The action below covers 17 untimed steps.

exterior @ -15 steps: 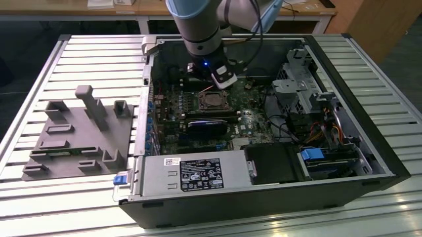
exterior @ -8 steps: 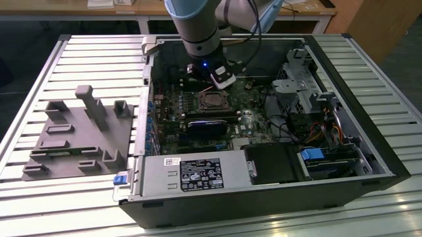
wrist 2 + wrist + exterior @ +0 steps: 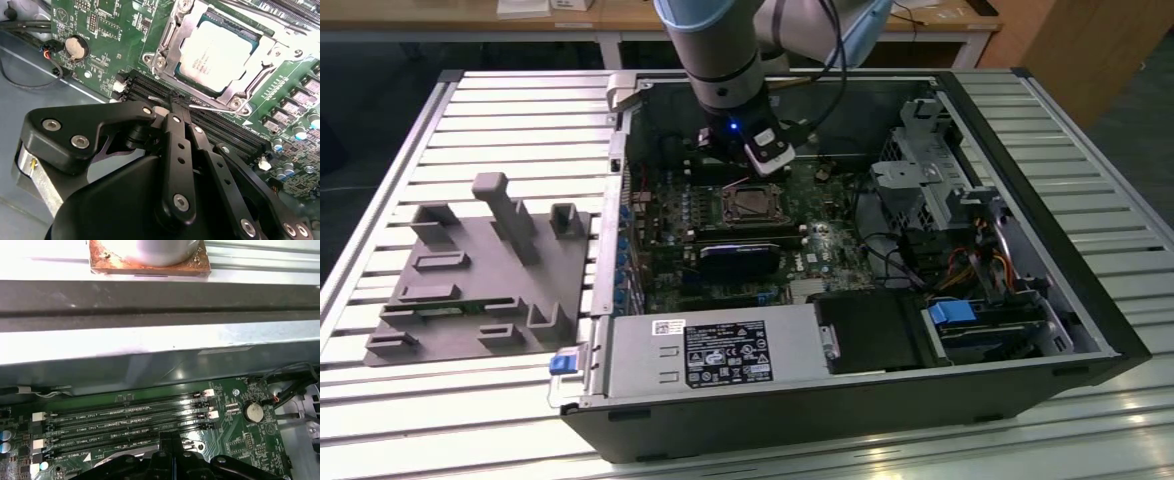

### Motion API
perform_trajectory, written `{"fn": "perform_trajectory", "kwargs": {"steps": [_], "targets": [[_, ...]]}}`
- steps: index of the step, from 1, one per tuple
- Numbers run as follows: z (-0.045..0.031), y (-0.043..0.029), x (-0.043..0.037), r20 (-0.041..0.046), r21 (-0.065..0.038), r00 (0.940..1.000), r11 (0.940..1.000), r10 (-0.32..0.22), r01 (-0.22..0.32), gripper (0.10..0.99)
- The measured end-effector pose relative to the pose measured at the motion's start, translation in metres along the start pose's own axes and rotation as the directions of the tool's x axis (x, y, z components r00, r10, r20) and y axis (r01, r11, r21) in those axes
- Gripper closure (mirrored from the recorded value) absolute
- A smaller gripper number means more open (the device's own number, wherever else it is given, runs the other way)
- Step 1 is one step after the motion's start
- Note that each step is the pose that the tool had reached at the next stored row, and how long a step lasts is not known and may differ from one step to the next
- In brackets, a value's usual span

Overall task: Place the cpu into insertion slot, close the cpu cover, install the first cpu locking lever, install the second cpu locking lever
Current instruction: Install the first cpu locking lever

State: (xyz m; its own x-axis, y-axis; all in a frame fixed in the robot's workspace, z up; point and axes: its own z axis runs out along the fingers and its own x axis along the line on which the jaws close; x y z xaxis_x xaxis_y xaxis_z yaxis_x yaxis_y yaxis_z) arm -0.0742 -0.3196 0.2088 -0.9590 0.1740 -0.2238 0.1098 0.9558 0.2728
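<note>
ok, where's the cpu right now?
In the second wrist view the cpu lies flat on the board, framed by the cover, beside the memory slots and just past the gripper.

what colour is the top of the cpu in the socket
The flat square cpu is pale silver on top; second wrist view.

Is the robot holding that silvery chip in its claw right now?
No, in the second wrist view the cpu lies flat under the cpu cover on the board, apart from the end effector.
</note>
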Motion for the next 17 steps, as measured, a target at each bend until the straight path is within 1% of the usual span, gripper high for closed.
{"fn": "perform_trajectory", "kwargs": {"steps": [2,4,9,17], "targets": [[0.0011,0.0005,0.0004,0.0024,0.009,1.0,1.0,0.003,-0.003,0.984],[0.0023,0.0015,0.0008,0.0046,0.014,1.0,0.9999,0.008,-0.008,0.984],[0.0047,0.0053,0.0019,0.0099,0.021,0.9997,0.9995,0.024,-0.024,0.984],[0.0074,0.0085,0.003,0.0229,0.033,0.9977,0.9973,0.064,-0.065,0.984]]}}
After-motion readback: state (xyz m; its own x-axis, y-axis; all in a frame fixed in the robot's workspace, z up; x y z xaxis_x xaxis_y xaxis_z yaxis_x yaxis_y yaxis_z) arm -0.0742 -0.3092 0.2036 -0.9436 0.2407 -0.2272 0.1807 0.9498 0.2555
